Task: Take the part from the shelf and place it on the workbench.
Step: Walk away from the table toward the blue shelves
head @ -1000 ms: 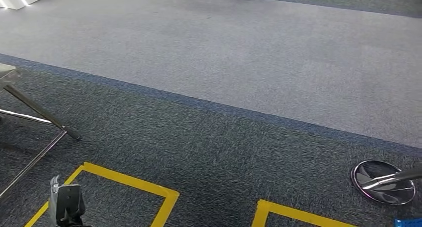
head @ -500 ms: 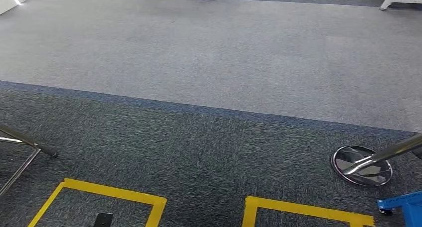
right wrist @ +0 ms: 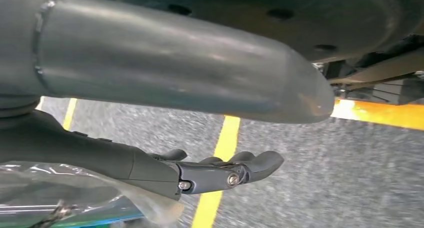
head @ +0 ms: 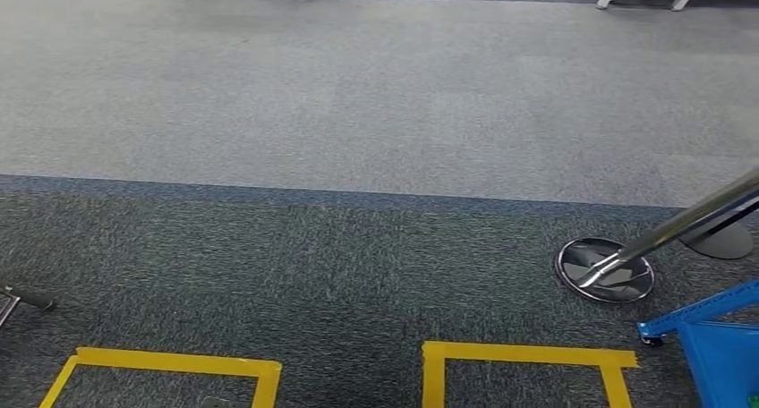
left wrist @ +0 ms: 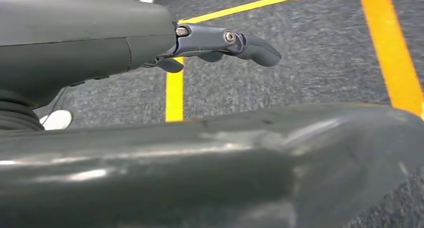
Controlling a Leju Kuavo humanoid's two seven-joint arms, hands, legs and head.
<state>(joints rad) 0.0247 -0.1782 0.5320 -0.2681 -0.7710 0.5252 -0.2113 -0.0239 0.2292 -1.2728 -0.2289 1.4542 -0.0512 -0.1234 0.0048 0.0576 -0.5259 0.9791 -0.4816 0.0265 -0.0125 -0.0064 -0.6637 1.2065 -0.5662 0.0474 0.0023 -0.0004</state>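
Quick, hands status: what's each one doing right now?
Left hand: holds nothing, fingers extended over the carpet.
Right hand: a clear plastic bag lies against it; grip cannot be told.

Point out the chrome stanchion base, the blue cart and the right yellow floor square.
chrome stanchion base [head: 605, 269], head view, on the round mirrored disc.
blue cart [head: 720, 354], head view, on its blue side panel.
right yellow floor square [head: 528, 354], head view, on its far tape edge.

Clear plastic-bagged part [right wrist: 60, 198] held in right hand [right wrist: 150, 173].
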